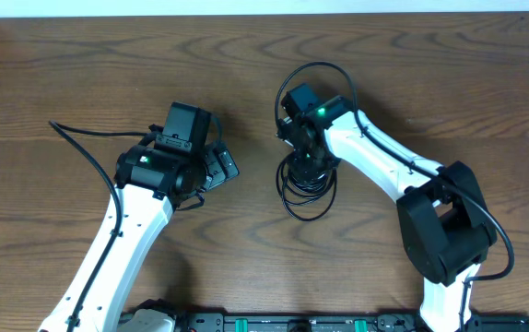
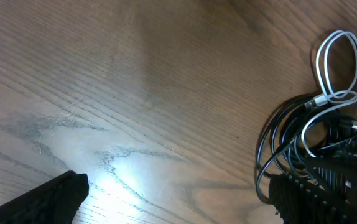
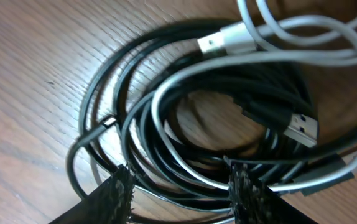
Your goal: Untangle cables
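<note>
We see a brown worktop with darker wavy wood lines all over it. In the left wrist view it has a shiny pale patch. The black cables are dark all the way along and a bit glossy. The white cable looks pale grey-white, and its plug is silvery. One black plug has a silver tip too. The right fingers are black with tiny ridges. The left arm and the right arm are white with black joints. We spot a small green light on the right arm.
</note>
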